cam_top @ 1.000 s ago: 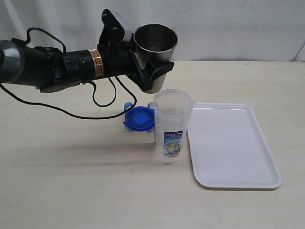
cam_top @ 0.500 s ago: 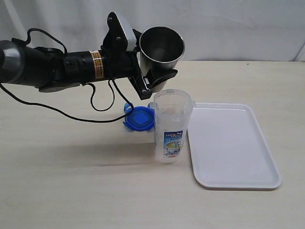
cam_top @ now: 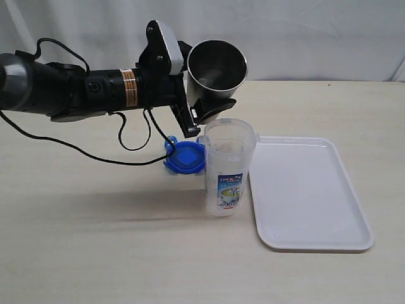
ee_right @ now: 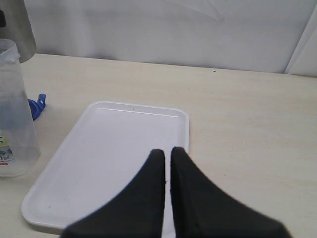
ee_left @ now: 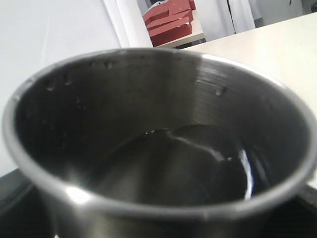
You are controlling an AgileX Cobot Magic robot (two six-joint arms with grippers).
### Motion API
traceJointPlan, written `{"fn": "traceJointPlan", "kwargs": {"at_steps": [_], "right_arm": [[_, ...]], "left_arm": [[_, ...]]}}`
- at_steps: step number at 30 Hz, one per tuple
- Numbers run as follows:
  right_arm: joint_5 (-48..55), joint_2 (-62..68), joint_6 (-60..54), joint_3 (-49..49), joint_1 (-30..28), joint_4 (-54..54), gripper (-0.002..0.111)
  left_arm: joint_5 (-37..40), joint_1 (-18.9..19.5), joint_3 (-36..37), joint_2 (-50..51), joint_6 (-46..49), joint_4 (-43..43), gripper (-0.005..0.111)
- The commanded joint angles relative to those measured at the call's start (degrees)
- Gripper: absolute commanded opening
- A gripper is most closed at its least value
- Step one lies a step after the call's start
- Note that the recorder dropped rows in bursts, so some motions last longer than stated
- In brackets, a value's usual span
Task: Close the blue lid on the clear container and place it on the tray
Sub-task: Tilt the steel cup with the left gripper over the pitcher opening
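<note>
white tray lies flat, right gripper closed and empty above its edge. container stands upright just left, uncapped. lid lies behind it (perhaps touching). beyond, left gripper clamps a tilted steel cup.

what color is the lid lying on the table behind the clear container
Bright blue: the lid shows best in the exterior view.
</note>
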Motion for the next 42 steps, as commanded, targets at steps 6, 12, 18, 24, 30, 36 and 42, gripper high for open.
{"fn": "traceJointPlan", "kwargs": {"at_steps": [6, 12, 18, 24, 30, 36, 42], "right_arm": [[-0.5, -0.4, -0.4, 0.1, -0.2, 0.1, 0.004], [-0.5, -0.4, -0.4, 0.1, -0.2, 0.1, 0.004], [-0.5, -0.4, -0.4, 0.1, -0.2, 0.1, 0.004], [-0.5, -0.4, -0.4, 0.1, -0.2, 0.1, 0.004], [-0.5, -0.4, -0.4, 0.1, -0.2, 0.1, 0.004], [-0.5, -0.4, -0.4, 0.1, -0.2, 0.1, 0.004], [-0.5, -0.4, -0.4, 0.1, -0.2, 0.1, 0.004]], "left_arm": [[-4.0, -0.1, -1.1, -1.5, 4.1, -1.8, 0.000], [-4.0, -0.1, -1.1, -1.5, 6.2, -1.7, 0.000], [-4.0, -0.1, -1.1, -1.5, 10.4, -1.8, 0.000], [-4.1, -0.1, -1.1, -1.5, 11.0, -1.8, 0.000], [-4.1, -0.1, -1.1, -1.5, 13.1, -1.8, 0.000], [-5.5, -0.1, -1.1, -1.5, 11.9, -2.0, 0.000], [-7.4, -0.1, -1.1, -1.5, 6.9, -2.1, 0.000]]}}
